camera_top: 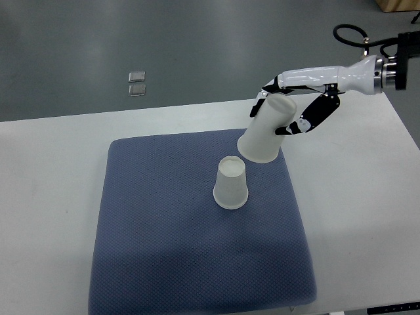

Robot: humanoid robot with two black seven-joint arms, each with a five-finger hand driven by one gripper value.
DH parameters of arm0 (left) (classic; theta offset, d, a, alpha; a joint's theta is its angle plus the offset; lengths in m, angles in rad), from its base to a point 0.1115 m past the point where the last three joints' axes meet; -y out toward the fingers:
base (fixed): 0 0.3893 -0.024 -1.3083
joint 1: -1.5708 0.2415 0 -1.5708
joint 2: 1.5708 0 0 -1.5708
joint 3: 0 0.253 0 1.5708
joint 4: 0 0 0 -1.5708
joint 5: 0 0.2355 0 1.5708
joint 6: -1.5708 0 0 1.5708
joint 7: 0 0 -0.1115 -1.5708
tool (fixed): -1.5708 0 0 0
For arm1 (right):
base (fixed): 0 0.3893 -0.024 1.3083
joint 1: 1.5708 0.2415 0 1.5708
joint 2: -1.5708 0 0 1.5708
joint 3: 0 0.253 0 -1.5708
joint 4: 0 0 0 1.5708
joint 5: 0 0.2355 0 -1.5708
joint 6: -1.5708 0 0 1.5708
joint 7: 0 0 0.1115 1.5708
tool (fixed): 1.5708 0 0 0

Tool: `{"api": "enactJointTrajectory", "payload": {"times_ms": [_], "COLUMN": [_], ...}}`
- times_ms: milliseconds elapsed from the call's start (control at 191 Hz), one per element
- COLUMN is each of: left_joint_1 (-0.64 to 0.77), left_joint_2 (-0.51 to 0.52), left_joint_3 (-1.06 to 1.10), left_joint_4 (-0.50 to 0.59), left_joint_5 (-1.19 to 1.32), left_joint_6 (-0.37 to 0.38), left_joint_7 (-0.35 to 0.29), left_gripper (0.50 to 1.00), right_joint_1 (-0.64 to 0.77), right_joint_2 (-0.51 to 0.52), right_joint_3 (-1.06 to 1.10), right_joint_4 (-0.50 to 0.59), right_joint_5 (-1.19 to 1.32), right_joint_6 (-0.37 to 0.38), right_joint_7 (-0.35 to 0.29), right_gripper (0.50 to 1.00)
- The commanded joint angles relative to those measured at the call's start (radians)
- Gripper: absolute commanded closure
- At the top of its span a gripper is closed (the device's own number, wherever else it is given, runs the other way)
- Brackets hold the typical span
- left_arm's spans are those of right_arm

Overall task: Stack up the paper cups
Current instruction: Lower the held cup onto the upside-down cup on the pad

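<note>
From the top view, the right hand (pixel 293 108) was wrapped around a paper cup (pixel 268 128), its fingers (pixel 308 121) clasped about the cup's closed end. The cup was tilted, wide mouth pointing down toward the mat (pixel 164 249), and appeared to be lifted clear of it. That angle made sense for stacking: an open mouth facing down can slip over another upturned cup.

The second cup (pixel 231 183) stood upside down near the middle of the mat, base up, mouth flat on the fabric. Relative to this standing cup, the held cup was up and to the right, close but not touching. Gripping by the narrow end left the rim free to pass over the standing cup's base.

The mat lay on a white table (pixel 46 197), presumably to keep the light cups from sliding. The left hand was out of sight. Stacking looked not yet done; the held cup would need to be levelled upright and centred over the standing one.
</note>
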Motion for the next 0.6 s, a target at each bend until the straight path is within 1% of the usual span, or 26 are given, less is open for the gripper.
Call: {"api": "enactJointTrajectory", "payload": {"times_ms": [0, 58, 136, 231, 462, 593], "left_joint_1": [0.000, 0.000, 0.000, 0.000, 0.000, 0.000], "left_joint_2": [0.000, 0.000, 0.000, 0.000, 0.000, 0.000], "left_joint_3": [0.000, 0.000, 0.000, 0.000, 0.000, 0.000], "left_joint_4": [-0.001, 0.000, 0.000, 0.000, 0.000, 0.000], "left_joint_5": [0.000, 0.000, 0.000, 0.000, 0.000, 0.000], "left_joint_6": [-0.001, -0.001, -0.001, -0.001, 0.001, -0.001], "left_joint_7": [0.000, 0.000, 0.000, 0.000, 0.000, 0.000], "left_gripper": [0.500, 0.500, 0.500, 0.500, 0.500, 0.500], "right_joint_1": [0.024, 0.027, 0.025, 0.020, 0.008, 0.007], "right_joint_2": [0.055, 0.081, 0.109, 0.123, 0.129, 0.129], "right_joint_3": [0.003, 0.003, 0.000, -0.006, -0.015, -0.014], "right_joint_4": [0.000, 0.000, 0.000, -0.008, -0.019, -0.019], "right_joint_5": [0.001, -0.003, -0.013, -0.052, -0.151, -0.156], "right_joint_6": [0.001, 0.001, 0.001, 0.001, 0.001, 0.001], "right_joint_7": [-0.033, -0.051, -0.060, -0.086, -0.089, -0.089], "right_gripper": [0.879, 0.879, 0.879, 0.875, 0.869, 0.869]}}
